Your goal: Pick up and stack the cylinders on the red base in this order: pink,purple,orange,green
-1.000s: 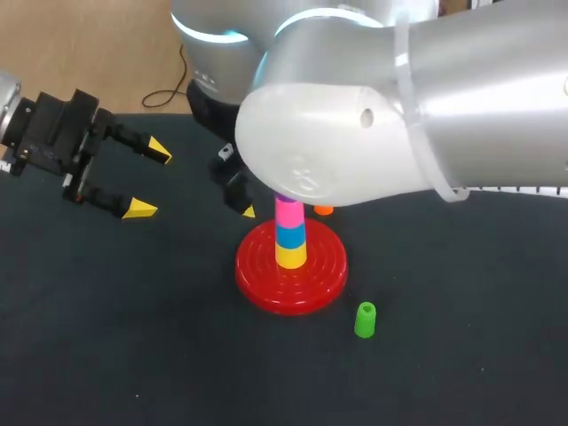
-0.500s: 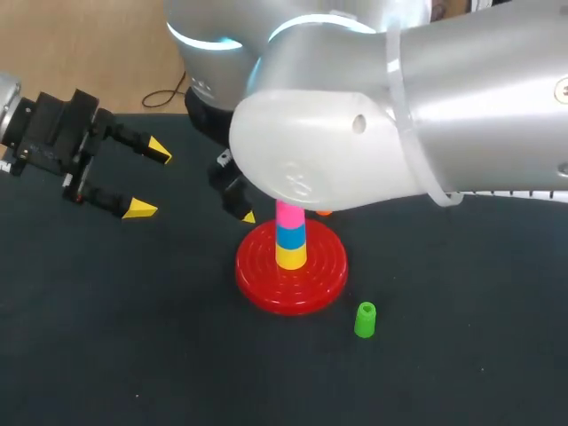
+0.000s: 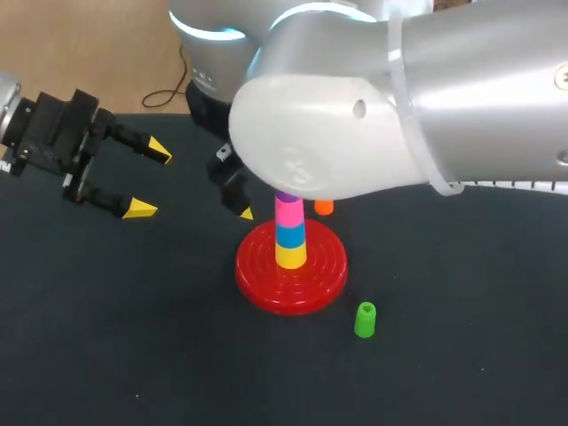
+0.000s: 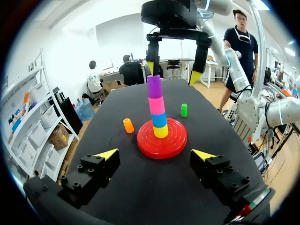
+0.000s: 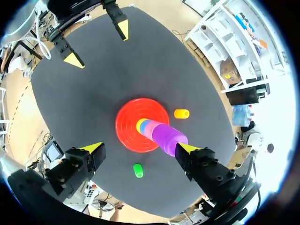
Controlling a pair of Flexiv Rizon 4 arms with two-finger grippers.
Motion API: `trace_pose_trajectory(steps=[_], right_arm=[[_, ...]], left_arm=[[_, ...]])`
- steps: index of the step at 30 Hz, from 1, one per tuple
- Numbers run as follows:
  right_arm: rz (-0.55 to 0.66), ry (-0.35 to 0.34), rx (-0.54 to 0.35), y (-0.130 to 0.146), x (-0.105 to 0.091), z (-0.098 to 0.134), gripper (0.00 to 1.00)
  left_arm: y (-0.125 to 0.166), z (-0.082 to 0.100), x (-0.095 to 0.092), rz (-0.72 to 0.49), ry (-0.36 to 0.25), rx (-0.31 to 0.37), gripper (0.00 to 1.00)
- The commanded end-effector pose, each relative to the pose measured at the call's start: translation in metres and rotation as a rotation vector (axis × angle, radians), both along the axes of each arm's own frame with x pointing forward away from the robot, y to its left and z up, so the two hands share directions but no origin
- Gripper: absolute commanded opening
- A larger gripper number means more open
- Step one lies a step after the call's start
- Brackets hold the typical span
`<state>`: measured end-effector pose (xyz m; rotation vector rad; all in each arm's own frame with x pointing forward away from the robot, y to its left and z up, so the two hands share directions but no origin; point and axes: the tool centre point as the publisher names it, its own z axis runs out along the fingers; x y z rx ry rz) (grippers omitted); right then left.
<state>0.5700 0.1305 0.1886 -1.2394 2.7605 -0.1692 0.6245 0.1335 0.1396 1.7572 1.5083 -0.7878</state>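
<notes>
The red base (image 3: 266,282) stands mid-table with a stack on its peg: yellow, blue, pink (image 3: 288,215), with purple (image 4: 154,86) on top. My right gripper (image 4: 172,72) hangs open just above the stack, its fingers on either side of the purple cylinder's (image 5: 168,137) top and apart from it. The orange cylinder (image 3: 324,207) lies behind the base. The green cylinder (image 3: 365,319) stands in front of it to the right. My left gripper (image 3: 142,182) is open and holds nothing, off to the left and pointing at the base (image 4: 161,140).
My right arm's bulky body (image 3: 355,106) hangs over the back middle of the black table (image 3: 133,355) and hides most of the purple cylinder from above. Bare tabletop lies in front of the base and to its left.
My right arm has barely moved over the stack, though it now uncovers more of the orange cylinder. The left arm and the cylinders have not moved.
</notes>
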Motion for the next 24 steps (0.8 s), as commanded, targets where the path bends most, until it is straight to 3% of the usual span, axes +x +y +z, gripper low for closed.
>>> trace_pose_trajectory(steps=[1,11,24], right_arm=[[0.001,-0.008,0.022,-0.008,-0.001,0.007,1.00],[-0.031,-0.025,0.049,-0.023,0.004,0.017,1.00],[-0.119,-0.038,0.115,-0.076,0.006,0.008,1.00]], left_arm=[[0.001,-0.001,0.000,-0.002,-0.003,-0.003,1.00],[0.001,-0.001,0.000,-0.002,-0.003,-0.003,1.00],[0.001,-0.001,0.000,-0.002,-0.003,-0.003,1.00]])
